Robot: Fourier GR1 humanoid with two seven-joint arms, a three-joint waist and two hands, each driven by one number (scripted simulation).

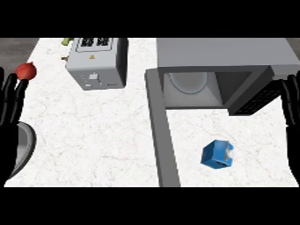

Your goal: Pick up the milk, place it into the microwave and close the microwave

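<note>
The milk is a small blue carton [217, 154] lying on the white marble counter, in front of the microwave's opening. The grey microwave [224, 52] stands at the back right with its door [163, 132] swung open toward me, showing a white turntable plate [188, 82] inside. My right hand [299, 114] rests at the right edge, fingers straight and pointing up, well to the right of the carton. At the left edge my left hand [1, 110] is held the same way, far from the milk. Neither hand holds anything.
A grey toaster [97, 61] stands at the back, left of the microwave. A red round fruit [26, 70] lies near the left hand's fingertips. A grey rounded object [23, 147] shows at the left edge. Something yellow-green [66, 41] peeks out behind the toaster.
</note>
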